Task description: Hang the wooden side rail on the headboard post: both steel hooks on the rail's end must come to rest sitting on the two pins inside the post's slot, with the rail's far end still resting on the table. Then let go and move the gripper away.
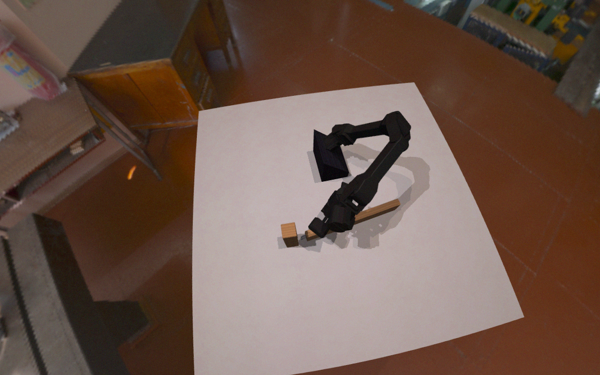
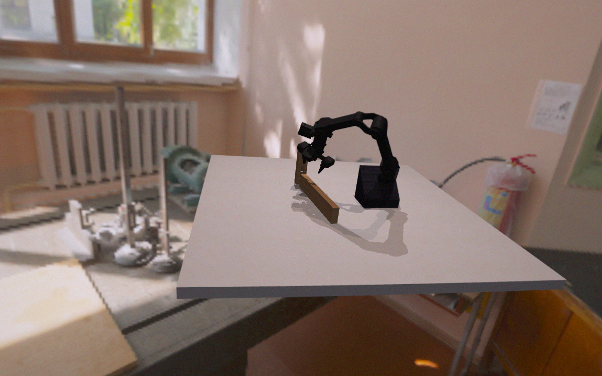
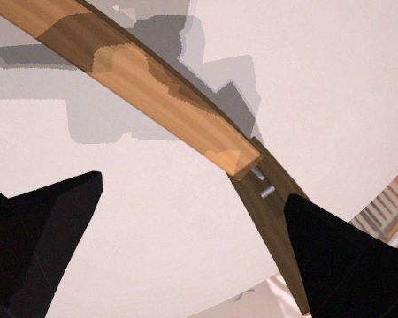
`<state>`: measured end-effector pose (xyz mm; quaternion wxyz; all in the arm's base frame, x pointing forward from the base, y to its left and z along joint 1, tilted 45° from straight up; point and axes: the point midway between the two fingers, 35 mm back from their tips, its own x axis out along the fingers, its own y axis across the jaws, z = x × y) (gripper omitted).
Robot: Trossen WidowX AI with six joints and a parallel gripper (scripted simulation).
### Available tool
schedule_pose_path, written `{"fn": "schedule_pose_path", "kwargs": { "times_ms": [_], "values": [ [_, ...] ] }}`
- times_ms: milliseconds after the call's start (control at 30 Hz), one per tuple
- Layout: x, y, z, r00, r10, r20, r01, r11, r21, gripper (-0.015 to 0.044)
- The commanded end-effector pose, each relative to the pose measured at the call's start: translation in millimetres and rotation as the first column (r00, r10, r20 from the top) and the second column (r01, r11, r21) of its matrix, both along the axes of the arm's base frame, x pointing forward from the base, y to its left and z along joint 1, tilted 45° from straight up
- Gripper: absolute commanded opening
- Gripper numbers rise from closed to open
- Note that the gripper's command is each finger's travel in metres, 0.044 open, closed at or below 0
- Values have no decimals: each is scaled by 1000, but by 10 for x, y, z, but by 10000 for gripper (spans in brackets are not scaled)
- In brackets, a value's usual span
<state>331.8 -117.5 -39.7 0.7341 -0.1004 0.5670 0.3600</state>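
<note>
Evidently, the wooden side rail [image 1: 379,212] [image 2: 319,196] [image 3: 177,106] stood on its narrow edge beside the headboard post [image 1: 289,234] [image 2: 300,169] [image 3: 270,225], its near end facing the post and its far end down on the bench [image 1: 255,303] [image 2: 363,261] [image 3: 141,221], well apart from the post. A narrow gap was noted between the rail's near end and the post. Within that gap a steel hook [image 1: 303,237] [image 3: 258,172] projected toward the post. One metal pin [image 3: 267,192] was sighted in the post's slot, just beside the hook; seating of both hooks could not be confirmed.

The jaws were found spread wide with nothing between them, above the rail and near the post. In the wrist view, one of the black fingers overlapped the post; contact could not be determined. The arm [image 1: 386,158] [image 2: 345,122] arched back from the post to its dark base [image 1: 327,163] [image 2: 371,191], which stood on the bench, well apart from the post. The post itself stood upright.
</note>
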Motion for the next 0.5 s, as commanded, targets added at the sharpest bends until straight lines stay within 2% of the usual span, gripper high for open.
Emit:
{"fn": "schedule_pose_path", "kwargs": {
  "times_ms": [0,167,467],
  "values": [
    [86,36,212,759,537,368,-601,796,78,440],
    [120,34,307,573,637,516,-747,665,10,440],
    [122,34,311,565,640,521,-752,659,6,440]
  ]
}}
